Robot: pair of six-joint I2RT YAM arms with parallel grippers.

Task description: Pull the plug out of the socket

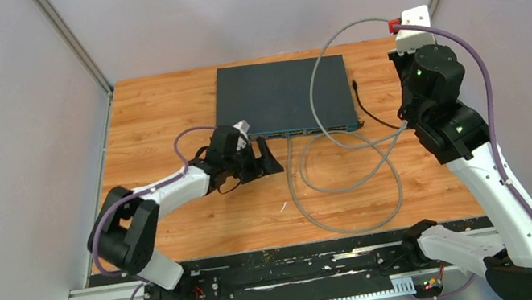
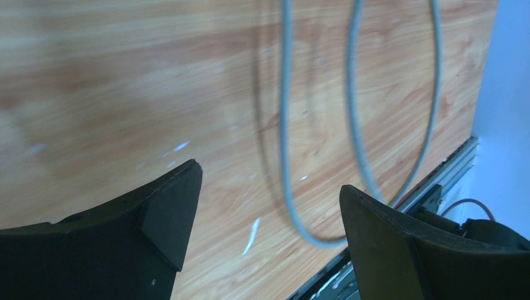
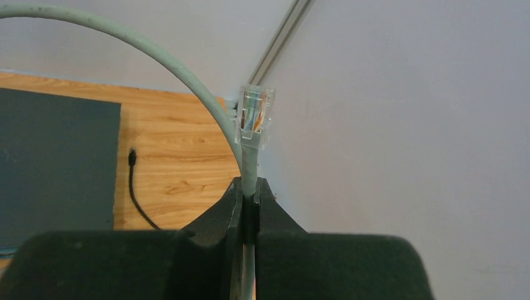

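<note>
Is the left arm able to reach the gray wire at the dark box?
Probably yes: the left gripper is open right beside the dark box's front, with nothing between it and the gray wire there.

**Soft light, near blur**

Bright, diffuse light throughout. The grey looped cable (image 2: pixel 284 156) casts a faint shadow on the orange wood-grain bench (image 2: pixel 125 94). The black fingers (image 2: pixel 162 219) of the left pincer (image 2: pixel 270 177) blur up close.
</note>
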